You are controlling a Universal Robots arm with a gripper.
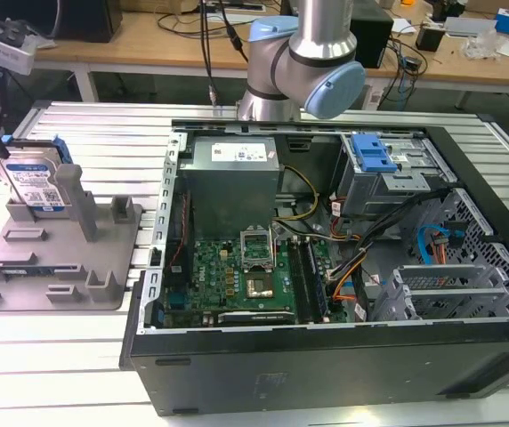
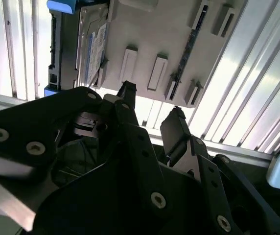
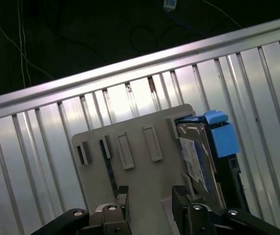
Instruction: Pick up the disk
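Well, the gripper (image 2: 152, 105) hangs clear of the grey slotted holder (image 3: 130, 166), looking down on it, its fingers (image 3: 123, 196) apart with nothing between them. The approach is the step in hand, I'd say, with no contact yet. Past the fingertips, the hard disk (image 3: 196, 152) stands on edge in a slot at one end of the holder, blue rails at its sides, untouched and off the fingers' line. To my eye, a grasp calls for shifting toward that end of the holder and straddling the thin metal body. Beyond the holder, on the same slatted bench (image 1: 85, 133), sits an open computer case (image 1: 326, 267).
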